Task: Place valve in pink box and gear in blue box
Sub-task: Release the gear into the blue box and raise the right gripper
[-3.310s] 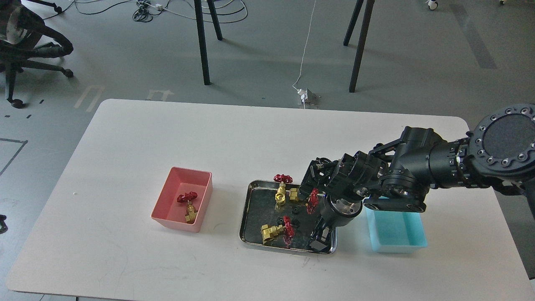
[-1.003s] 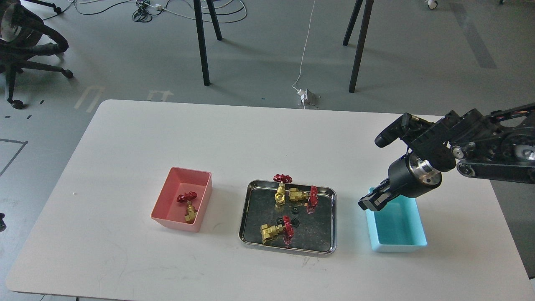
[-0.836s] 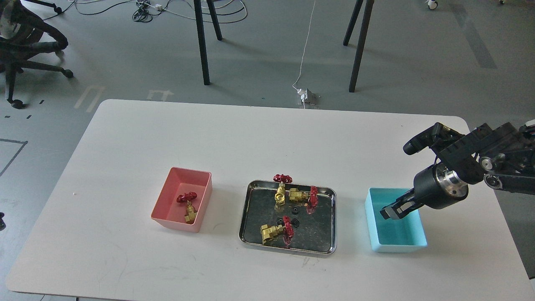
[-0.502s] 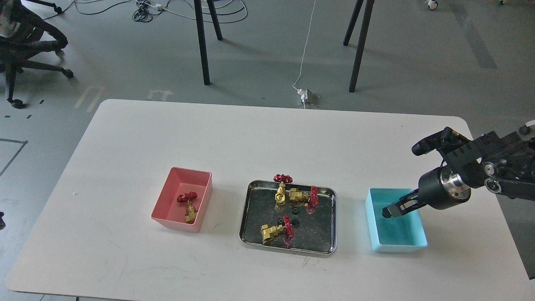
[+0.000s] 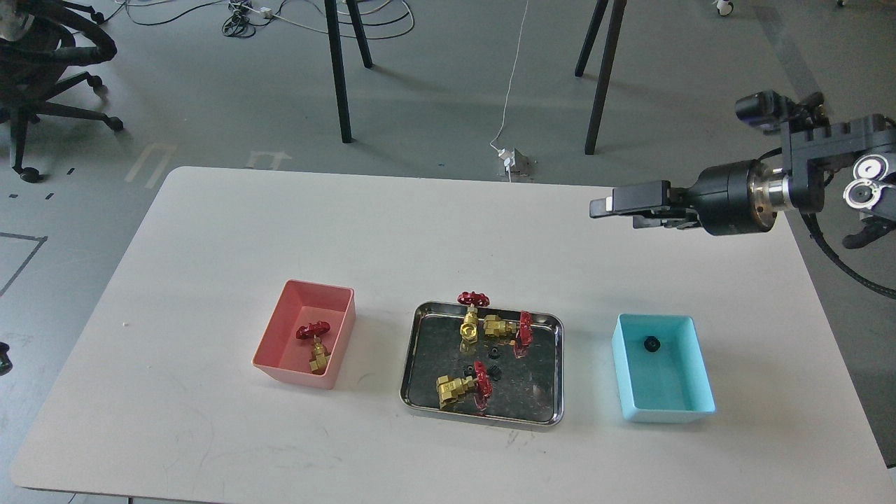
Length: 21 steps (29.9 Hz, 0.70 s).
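Near the far right table edge, the right gripper (image 5: 616, 208) is held high, jaws slightly parted and empty. One gear (image 5: 652, 344) lies in the blue box (image 5: 693, 406). Remaining valves and gears lie in the tray (image 5: 413, 364), left of it.

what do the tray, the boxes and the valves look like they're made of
Tray: likely steel, shiny and mirror-like. Pink box and blue box: probably plastic, matte, evenly coloured. Valves: bodies look like brass, yellow metallic, with glossy red handwheels, perhaps painted metal.
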Tool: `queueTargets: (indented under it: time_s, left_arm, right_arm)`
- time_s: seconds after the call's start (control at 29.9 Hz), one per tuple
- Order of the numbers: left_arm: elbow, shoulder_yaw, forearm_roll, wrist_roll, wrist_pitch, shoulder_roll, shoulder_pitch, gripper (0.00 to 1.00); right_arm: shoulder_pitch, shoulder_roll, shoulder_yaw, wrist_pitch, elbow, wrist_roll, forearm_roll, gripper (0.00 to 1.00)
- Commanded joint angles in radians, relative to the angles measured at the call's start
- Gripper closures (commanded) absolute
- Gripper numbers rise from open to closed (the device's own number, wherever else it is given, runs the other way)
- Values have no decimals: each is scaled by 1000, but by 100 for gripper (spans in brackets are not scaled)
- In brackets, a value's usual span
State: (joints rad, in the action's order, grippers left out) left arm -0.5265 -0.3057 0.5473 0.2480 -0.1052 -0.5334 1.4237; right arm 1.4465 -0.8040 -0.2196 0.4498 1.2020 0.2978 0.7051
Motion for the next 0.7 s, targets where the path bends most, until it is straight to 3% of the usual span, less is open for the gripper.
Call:
queueTargets:
  time_s: [0.0, 0.17, 0.3, 0.53, 0.67]
  left_arm:
    - [28, 2, -3, -65, 1, 75, 38, 1]
    - [63, 5, 0, -140, 1, 167, 55, 1]
    - [62, 5, -1, -171, 1, 213, 57, 1]
    - [63, 4, -7, -174, -1, 285, 58, 1]
    - [77, 5, -9, -173, -2, 299, 57, 1]
  right_arm:
    - [-34, 9, 153, -211, -61, -49, -269, 4]
    - [-37, 92, 290, -472, -149, -146, -482, 5]
    - [-40, 190, 347, -627, -333, -207, -576, 5]
    - [-70, 385, 369, -677, -752, -230, -595, 4]
    - [-87, 500, 370, -677, -855, -252, -589, 1]
